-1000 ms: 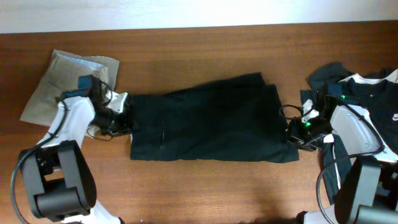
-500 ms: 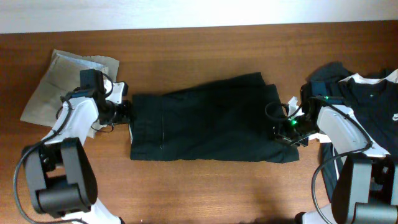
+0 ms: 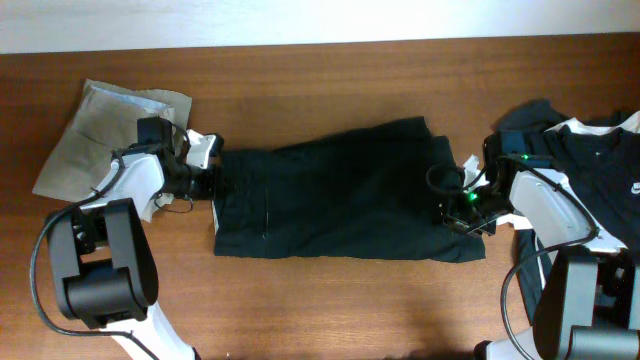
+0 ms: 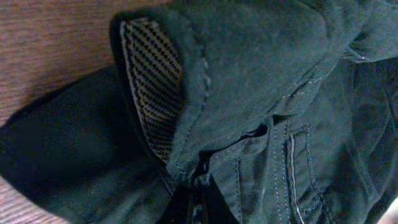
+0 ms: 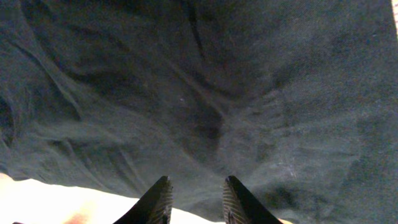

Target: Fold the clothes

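Left gripper (image 4: pixel 194 204): in the left wrist view the two fingers sit close together at the bottom edge, pinched on a seam of the dark garment (image 4: pixel 261 81). Fingers closed on the cloth. Just beyond them the garment's edge is turned over and shows a strip of dotted lining (image 4: pixel 152 87). Rows of pale stitching run across the fabric to the right. Bare table (image 4: pixel 56 43) shows at upper left.

Right gripper (image 5: pixel 198 190): the two fingers (image 5: pixel 158 199) stand apart with a clear gap between them. Fingers open, holding nothing. Creased dark fabric fills the view above and between the tips. A pale, blurred strip lies at lower left; what it is cannot be told.

Overhead view: the dark garment (image 3: pixel 340 190) lies spread flat across the middle of the table (image 3: pixel 330 80), long side running left to right. The left gripper (image 3: pixel 205 172) is at its left end and the right gripper (image 3: pixel 452 208) at its right end, near the lower corner.

A pile of black clothes (image 3: pixel 590 150) with white collar trim and a small white logo sits at the right edge of the table, beside the right arm. A flat tan cloth (image 3: pixel 100 135) lies at the upper left, behind the left arm and apart from the dark garment.
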